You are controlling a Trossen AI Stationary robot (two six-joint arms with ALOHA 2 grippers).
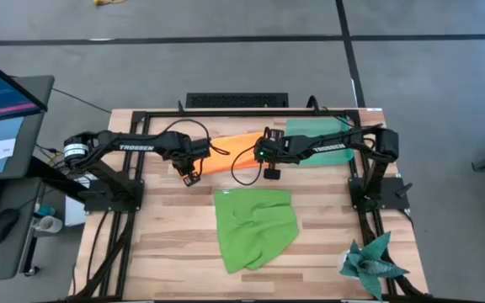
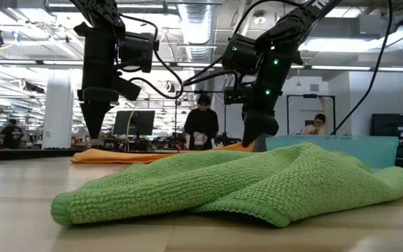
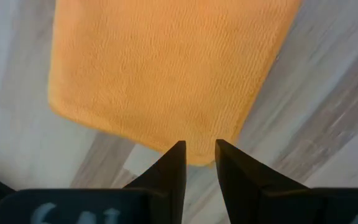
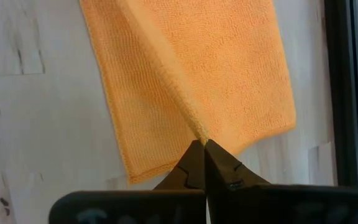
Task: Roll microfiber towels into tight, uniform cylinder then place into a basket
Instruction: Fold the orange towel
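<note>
- Lime green towel (image 1: 256,227): one, crumpled and unrolled, lay nearest the table's front edge, in front of both pincers; nubby weave, no clear long axis.
- Left gripper (image 1: 191,178): fingers (image 3: 174,168) narrowly parted, empty, hovered over the orange towel's near end.
- Right gripper (image 1: 271,173): tips closed, pinching a raised fold of the orange towel.
- Orange towel (image 1: 236,151): one, flat, unrolled, long axis running between the two pincers, slanting toward the back.
- Basket (image 1: 320,140): one, translucent teal-green, behind the right gripper, under that arm.
</note>
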